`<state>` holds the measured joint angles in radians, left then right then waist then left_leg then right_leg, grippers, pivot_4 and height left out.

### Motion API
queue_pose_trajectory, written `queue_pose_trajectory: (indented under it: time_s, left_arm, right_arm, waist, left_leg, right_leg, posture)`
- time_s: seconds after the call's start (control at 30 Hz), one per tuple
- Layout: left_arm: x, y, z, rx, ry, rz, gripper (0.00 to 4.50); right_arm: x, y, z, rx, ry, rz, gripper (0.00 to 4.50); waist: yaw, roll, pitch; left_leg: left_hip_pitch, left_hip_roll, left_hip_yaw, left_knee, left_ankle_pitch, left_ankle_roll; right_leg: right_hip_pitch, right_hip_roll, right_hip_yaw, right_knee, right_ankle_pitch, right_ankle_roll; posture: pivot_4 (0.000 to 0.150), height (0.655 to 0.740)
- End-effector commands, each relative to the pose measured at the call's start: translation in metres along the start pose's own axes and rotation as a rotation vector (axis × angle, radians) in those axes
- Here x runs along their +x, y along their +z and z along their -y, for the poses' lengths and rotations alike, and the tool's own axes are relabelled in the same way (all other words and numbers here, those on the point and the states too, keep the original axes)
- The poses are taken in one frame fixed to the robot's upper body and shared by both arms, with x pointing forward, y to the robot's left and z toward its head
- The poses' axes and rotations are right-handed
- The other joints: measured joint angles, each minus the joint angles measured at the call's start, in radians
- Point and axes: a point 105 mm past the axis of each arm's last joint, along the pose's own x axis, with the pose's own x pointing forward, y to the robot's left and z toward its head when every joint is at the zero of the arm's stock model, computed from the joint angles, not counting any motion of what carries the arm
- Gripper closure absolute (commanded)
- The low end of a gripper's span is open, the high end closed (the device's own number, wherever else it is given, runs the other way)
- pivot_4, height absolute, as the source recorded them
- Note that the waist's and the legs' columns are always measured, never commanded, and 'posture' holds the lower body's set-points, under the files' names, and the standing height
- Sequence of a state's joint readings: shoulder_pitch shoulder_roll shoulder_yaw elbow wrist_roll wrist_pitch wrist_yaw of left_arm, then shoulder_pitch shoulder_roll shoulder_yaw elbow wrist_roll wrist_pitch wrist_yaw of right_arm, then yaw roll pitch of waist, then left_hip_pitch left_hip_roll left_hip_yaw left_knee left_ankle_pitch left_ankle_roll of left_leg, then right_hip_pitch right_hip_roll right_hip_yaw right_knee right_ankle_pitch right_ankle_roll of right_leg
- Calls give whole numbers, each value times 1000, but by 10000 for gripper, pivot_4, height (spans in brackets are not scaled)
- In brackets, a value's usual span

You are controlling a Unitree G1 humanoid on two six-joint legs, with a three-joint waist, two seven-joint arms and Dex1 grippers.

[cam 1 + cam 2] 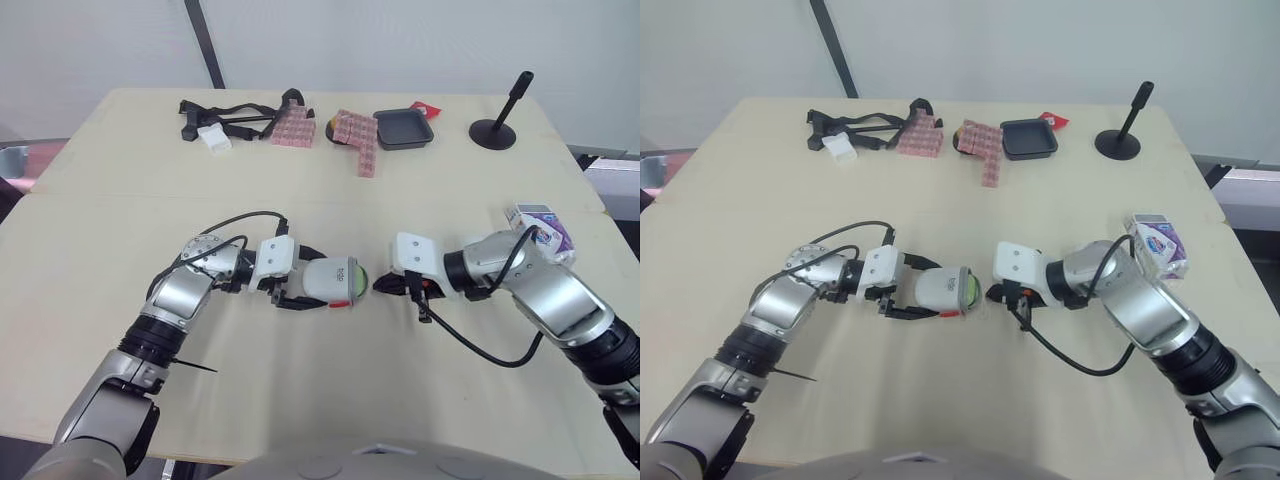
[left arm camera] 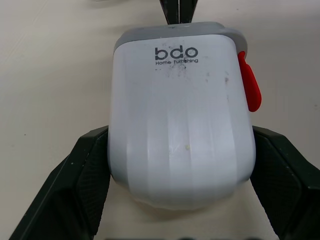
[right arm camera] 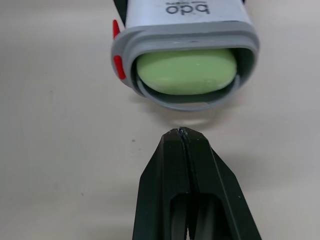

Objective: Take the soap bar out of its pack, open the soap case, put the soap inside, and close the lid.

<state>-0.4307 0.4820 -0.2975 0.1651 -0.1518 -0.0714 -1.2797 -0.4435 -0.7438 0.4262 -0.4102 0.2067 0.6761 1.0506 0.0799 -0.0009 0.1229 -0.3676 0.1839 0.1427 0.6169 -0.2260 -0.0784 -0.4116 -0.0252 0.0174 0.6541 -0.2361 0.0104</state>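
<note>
Two grippers: left gripper is clamped on the soap case, one black finger on each side of its rounded back end. Right gripper has its tips pressed together, holding nothing.
Right tip position: just in front of the case mouth, apart from it by a small gap, aimed at it.
Case: lying on its side on the table, mouth facing the right gripper, open. Red latch sticks out on one side.
Soap: green bar sits inside the case, end face visible in the mouth, roughly level with the rim.
Lid: a grey curved edge hangs under the mouth, can't tell if that is the lid.
Task stage (my read): soap is in, closing is what's left.
Risk 1: the left fingers grip a smooth tapering end, so a push from the right tip could squeeze the case backward out of the grip.
Risk 2: an off-centre push hits the rim or soap instead of the lid, and the case twists on the table.
Risk 3: with the mouth sideways, any tilt lets the bar slide out.
Risk 4: the right arm's loose cable drags on the table and could snag.
Further out: soap pack by the right arm, well apart from the case.
</note>
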Motion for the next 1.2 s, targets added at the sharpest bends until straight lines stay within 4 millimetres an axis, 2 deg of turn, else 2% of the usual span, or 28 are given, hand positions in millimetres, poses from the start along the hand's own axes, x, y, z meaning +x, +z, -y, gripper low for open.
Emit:
queue_pose_trajectory:
  time_s: [0.03, 0.3, 0.7, 0.83, 1.07, 1.2]
  left_arm:
    - [0, 8, -5, 38, 6, 9, 10540]
    - [4, 8, -4, 43, 2, 13, 10540]
    - [6, 10, -3, 48, -2, 20, 10540]
    - [4, 9, -4, 53, -2, 13, 10540]
    - [-4, 4, -6, 64, 6, -12, 10540]
    - [-5, 4, -6, 74, 5, -12, 10540]
  right_arm:
    - [-2, 12, 5, -58, -22, 14, 44738]
    - [6, 19, 8, -88, -10, 24, 44738]
    - [10, 19, 9, -101, -2, 18, 44738]
    - [1, 10, 13, -61, -35, 6, 44738]
    - [-29, -19, 15, 47, -106, -22, 44738]
    - [-37, -23, 14, 123, -142, 34, 44738]
  waist:
    - [-1, 0, 0]
    - [0, 0, 0]
    - [0, 0, 0]
    - [1, 0, 0]
    - [4, 0, 0]
    - [-3, 0, 0]
  left_leg:
    - [0, 0, 0, 0, 0, 0]
    - [0, 0, 0, 0, 0, 0]
    - [0, 0, 0, 0, 0, 0]
    - [0, 0, 0, 0, 0, 0]
    - [-1, 0, 0, 0, 0, 0]
    - [0, 0, 0, 0, 0, 0]
  right_leg:
    - [0, 0, 0, 0, 0, 0]
    - [0, 0, 0, 0, 0, 0]
    - [0, 0, 0, 1, 0, 0]
    - [0, 0, 0, 1, 0, 0]
    - [0, -1, 0, 0, 0, 0]
    - [0, 0, 0, -1, 0, 0]
  posture:
    - [1500, 7400]
    - [1500, 7400]
    - [1500, 7400]
    - [1500, 7400]
    - [1500, 7400]
    - [1500, 7400]
